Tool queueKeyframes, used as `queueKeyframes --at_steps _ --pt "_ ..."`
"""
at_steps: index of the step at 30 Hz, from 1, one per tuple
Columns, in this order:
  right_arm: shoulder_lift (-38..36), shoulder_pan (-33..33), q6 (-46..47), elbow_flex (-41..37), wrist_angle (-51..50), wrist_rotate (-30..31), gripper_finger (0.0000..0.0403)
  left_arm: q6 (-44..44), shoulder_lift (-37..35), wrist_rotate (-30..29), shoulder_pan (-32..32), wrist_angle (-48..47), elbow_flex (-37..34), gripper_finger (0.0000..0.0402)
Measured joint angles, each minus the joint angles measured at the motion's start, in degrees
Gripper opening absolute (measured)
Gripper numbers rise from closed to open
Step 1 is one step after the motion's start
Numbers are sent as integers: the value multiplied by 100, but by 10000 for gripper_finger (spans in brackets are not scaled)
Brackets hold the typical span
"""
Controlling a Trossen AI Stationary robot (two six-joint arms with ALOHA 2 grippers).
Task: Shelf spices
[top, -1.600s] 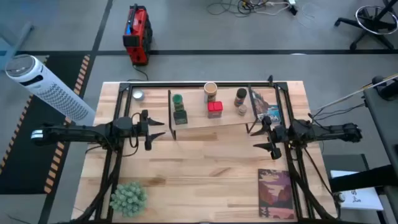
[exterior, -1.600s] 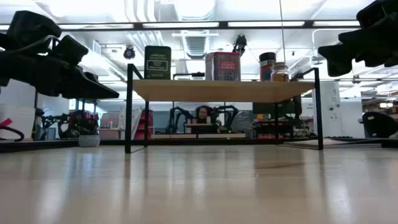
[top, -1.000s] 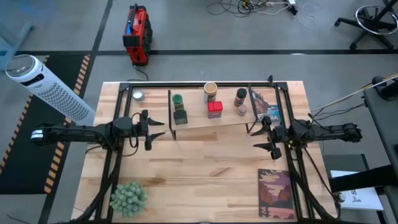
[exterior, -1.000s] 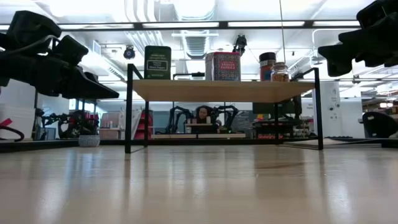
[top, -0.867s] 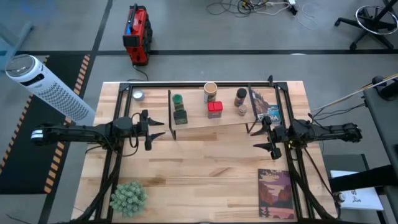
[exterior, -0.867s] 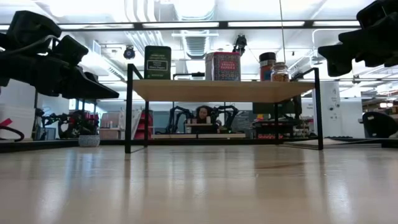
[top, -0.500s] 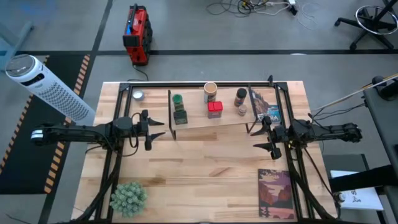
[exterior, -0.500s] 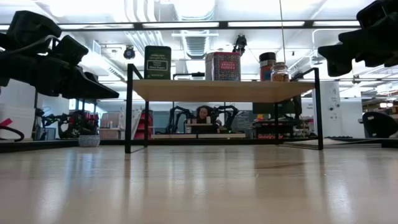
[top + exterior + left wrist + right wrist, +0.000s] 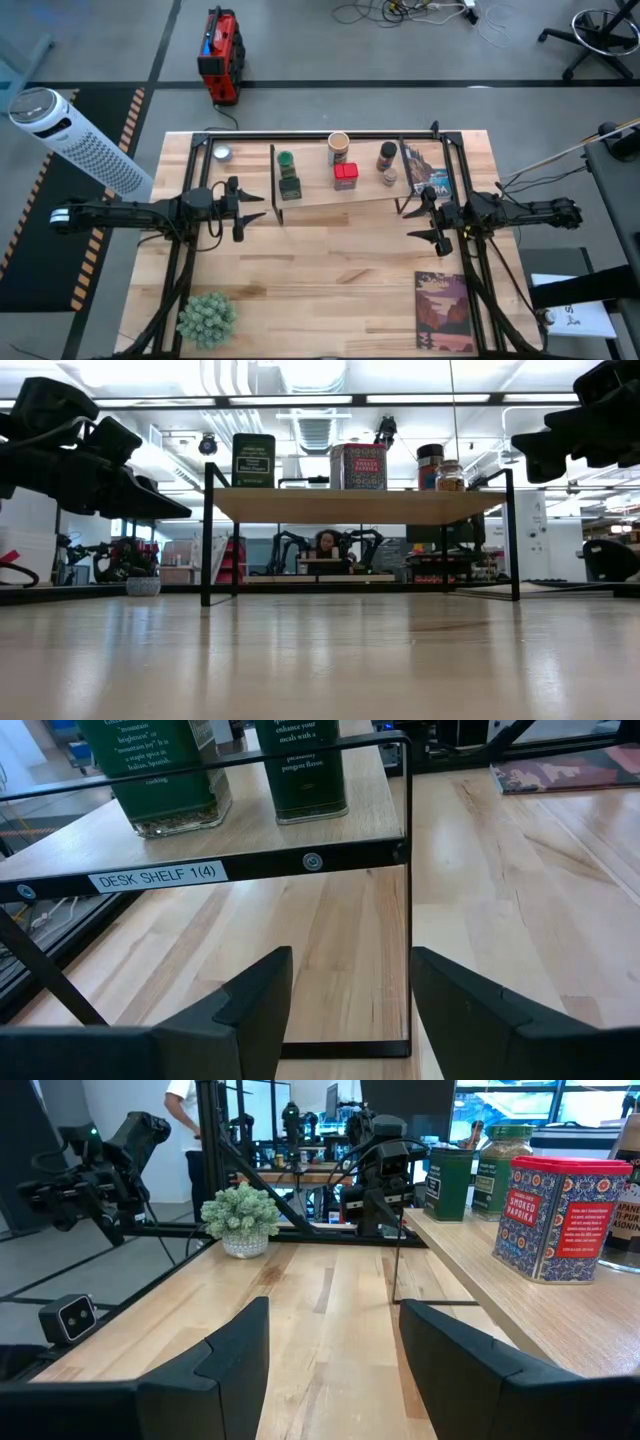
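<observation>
The shelf [image 9: 330, 195] stands at the table's far middle. On its board rest the green-lidded jar [image 9: 285, 160], dark square tin [image 9: 290, 186], tan cylinder [image 9: 339, 147], red square tin [image 9: 346, 176], dark-lidded brown jar [image 9: 388, 155] and small pale jar [image 9: 389, 179]. My left gripper [image 9: 255, 207] hovers open just off the shelf's left end, facing the dark tin [image 9: 170, 775]. My right gripper [image 9: 413, 222] hovers open near the shelf's right front corner, with the red tin [image 9: 560, 1205] well to its left. Neither touches anything.
A picture-cover book lies flat at the shelf's right end [image 9: 425, 170]. Another book lies flat on the table near the right front [image 9: 443, 310]. The fuzzy green plant ball [image 9: 207, 317] sits at the near left. A small round pale object [image 9: 221, 153] lies at the far left corner.
</observation>
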Motion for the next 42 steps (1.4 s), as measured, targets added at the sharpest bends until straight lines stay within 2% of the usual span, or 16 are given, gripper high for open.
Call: queueKeyframes --at_steps 31,42 --pt "1 0 2 -1 0 0 199 1 2 2 -2 0 0 192" --pt "1 0 671 -1 0 2 199 24 0 0 -2 2 0 192"
